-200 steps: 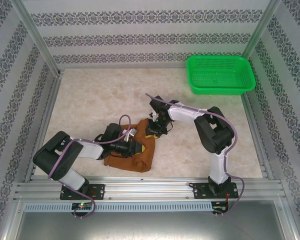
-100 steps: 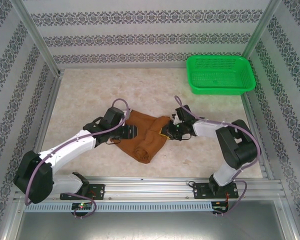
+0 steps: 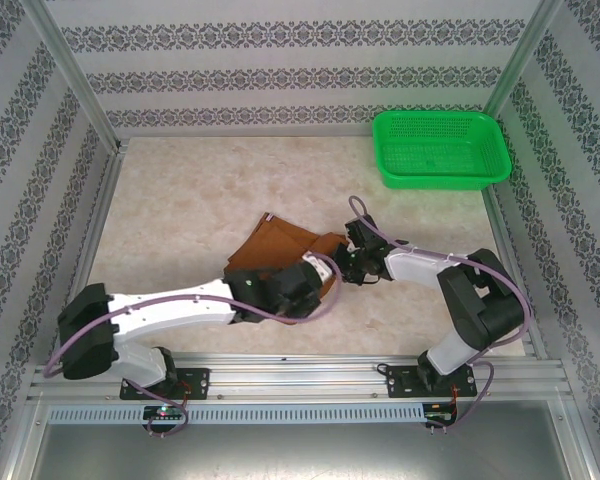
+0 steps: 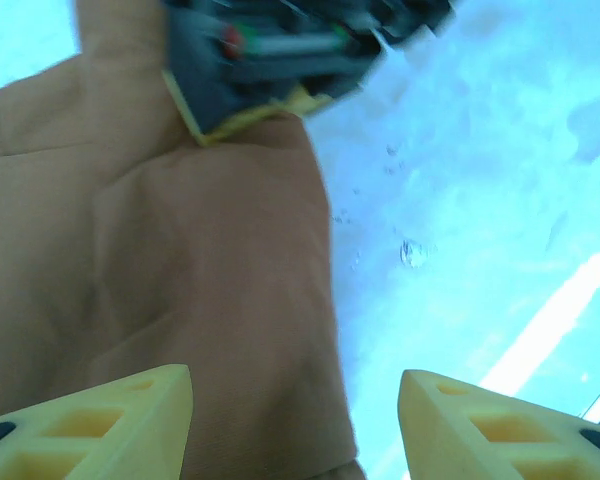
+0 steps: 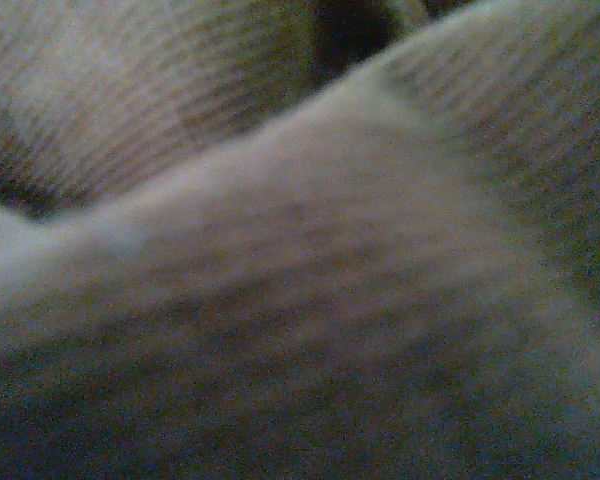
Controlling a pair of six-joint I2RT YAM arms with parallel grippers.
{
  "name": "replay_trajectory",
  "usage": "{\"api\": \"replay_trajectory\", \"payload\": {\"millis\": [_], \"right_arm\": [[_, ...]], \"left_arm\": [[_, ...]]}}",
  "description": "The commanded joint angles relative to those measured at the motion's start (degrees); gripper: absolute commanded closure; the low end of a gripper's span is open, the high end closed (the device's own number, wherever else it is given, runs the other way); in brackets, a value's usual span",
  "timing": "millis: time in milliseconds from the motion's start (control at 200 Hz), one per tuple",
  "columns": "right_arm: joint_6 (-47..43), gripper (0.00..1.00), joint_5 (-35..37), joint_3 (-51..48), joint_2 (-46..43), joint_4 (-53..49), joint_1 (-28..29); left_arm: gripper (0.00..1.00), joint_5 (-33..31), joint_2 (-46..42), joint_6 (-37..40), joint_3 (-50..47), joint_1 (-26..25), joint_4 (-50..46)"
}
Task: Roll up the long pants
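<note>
The long pants (image 3: pixel 275 245) lie as a folded rust-brown bundle mid-table. My left gripper (image 3: pixel 320 275) hovers at their near right edge. In the left wrist view it (image 4: pixel 295 425) is open, its yellow fingertips (image 4: pixel 130 420) apart, with the cloth's (image 4: pixel 180 270) edge and bare table between them. My right gripper (image 3: pixel 342 262) rests at the cloth's right corner, and the left wrist view shows it (image 4: pixel 250 110) pressed against the fabric. Blurred brown cloth (image 5: pixel 300 300) covers the right wrist view and hides those fingers.
A green mesh basket (image 3: pixel 438 182) sits at the back right corner. Patterned walls and metal posts ring the pale table (image 3: pixel 180 190). The two arms nearly meet over the cloth's right side.
My left arm rose and turned over the pants' near right edge, and its jaws opened wider. The cloth now lies flatter and farther back. The right gripper moved to the right.
</note>
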Motion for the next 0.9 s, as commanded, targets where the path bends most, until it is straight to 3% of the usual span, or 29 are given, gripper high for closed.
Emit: {"api": "replay_trajectory", "payload": {"millis": [0, 45, 250, 350, 590, 639, 689, 719, 894], "right_arm": [[0.8, 1.0, 6.7, -2.6, 4.6, -6.6, 1.4], [0.9, 1.0, 6.7, -2.9, 4.7, -6.4, 1.6], [1.3, 1.0, 5.7, -4.2, 4.9, -4.7, 2.2], [2.0, 1.0, 4.2, -5.2, 3.8, -4.1, 2.7], [4.5, 1.0, 1.1, -9.4, -4.5, -4.2, 3.3], [5.1, 1.0, 0.6, -10.0, -7.0, -5.1, 3.5], [5.5, 1.0, 0.3, -10.6, -9.7, -6.1, 3.6], [5.7, 1.0, 0.3, -11.1, -11.4, -6.8, 3.8], [7.2, 1.0, 0.8, -14.0, -22.0, -11.1, 3.8]], "left_arm": [[0.43, -3.1, 3.5, 3.5, 1.6, -1.2, -3.7], [0.43, -3.3, 5.6, 3.3, 2.4, -1.2, -4.5], [0.41, -18.9, 17.6, -0.1, 7.3, -0.3, -13.1], [0.41, -22.3, 22.6, -1.6, 8.3, 0.7, -15.2], [0.42, -22.1, 30.9, -7.2, 11.2, 6.3, -20.4], [0.51, -21.6, 32.5, -8.1, 11.8, 8.0, -21.2], [0.84, -20.5, 34.5, -9.1, 12.7, 10.0, -22.4], [0.94, -19.7, 35.6, -9.7, 13.2, 11.1, -22.7], [0.99, -13.4, 36.3, -6.5, 11.7, 12.1, -18.3]]}}
